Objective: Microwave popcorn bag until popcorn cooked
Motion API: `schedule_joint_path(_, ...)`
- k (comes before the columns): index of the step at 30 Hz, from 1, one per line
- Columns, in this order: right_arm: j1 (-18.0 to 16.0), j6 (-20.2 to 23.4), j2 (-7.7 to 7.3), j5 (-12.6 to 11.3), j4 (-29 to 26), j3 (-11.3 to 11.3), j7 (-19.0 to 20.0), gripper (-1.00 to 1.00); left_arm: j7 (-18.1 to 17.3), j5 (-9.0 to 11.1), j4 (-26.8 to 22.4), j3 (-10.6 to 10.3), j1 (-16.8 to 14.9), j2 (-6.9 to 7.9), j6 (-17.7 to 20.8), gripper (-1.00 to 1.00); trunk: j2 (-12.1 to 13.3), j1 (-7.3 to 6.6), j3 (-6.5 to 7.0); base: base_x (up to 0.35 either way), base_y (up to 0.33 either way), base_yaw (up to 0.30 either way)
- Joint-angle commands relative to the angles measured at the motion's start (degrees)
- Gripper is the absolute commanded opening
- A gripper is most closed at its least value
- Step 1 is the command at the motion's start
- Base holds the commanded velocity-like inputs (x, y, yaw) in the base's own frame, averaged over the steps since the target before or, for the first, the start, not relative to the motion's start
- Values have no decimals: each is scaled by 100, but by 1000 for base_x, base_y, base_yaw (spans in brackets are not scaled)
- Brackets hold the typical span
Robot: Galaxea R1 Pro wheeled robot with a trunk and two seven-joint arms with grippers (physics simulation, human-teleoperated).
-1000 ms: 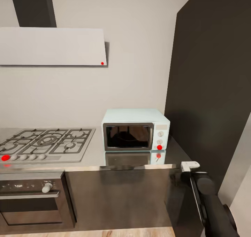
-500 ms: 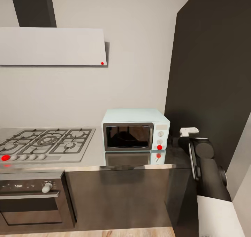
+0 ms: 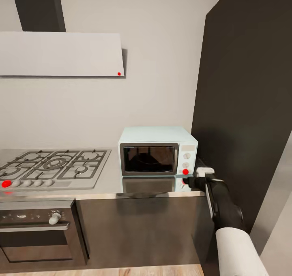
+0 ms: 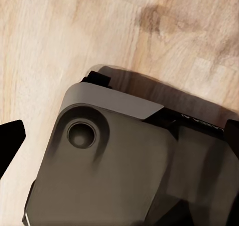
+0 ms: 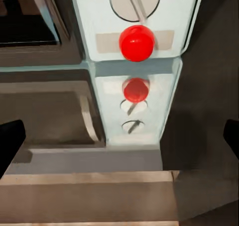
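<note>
The right arm reaches up from the lower right, forearm raised over the worktop [image 3: 105,185] edge, wrist bent toward the microwave [image 3: 157,150]; the right pincer [image 3: 190,181] sits just in front of the microwave's knob panel, close below its red button [image 5: 136,42]; its dark fingertips [image 5: 10,139] stand wide apart, holding nothing; the left pincer [image 4: 119,151] hangs over the wooden floor [image 4: 55,42] above the robot's grey base [image 4: 109,166], its opening impossible to tell.
</note>
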Motion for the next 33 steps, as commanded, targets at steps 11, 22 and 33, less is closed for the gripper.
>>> schedule_joint_path(11, -4, -1658, -24, 73, 993, -478, -34, 100, 21, 37, -1, -48, -5, -1, -3, 100, -5, 0, -7, 0, 0, 0)
schedule_joint_path(22, -3, -1684, -33, 74, 999, -549, -33, 100, 21, 34, -1, -48, -5, -1, -3, 100, -5, 0, -7, 67, 0, 0)
schedule_joint_path(33, 0, -1697, -25, 83, 1037, -549, -40, 100, 21, 34, -1, -48, -3, -1, -3, 100, -5, 0, -7, 226, 0, 0)
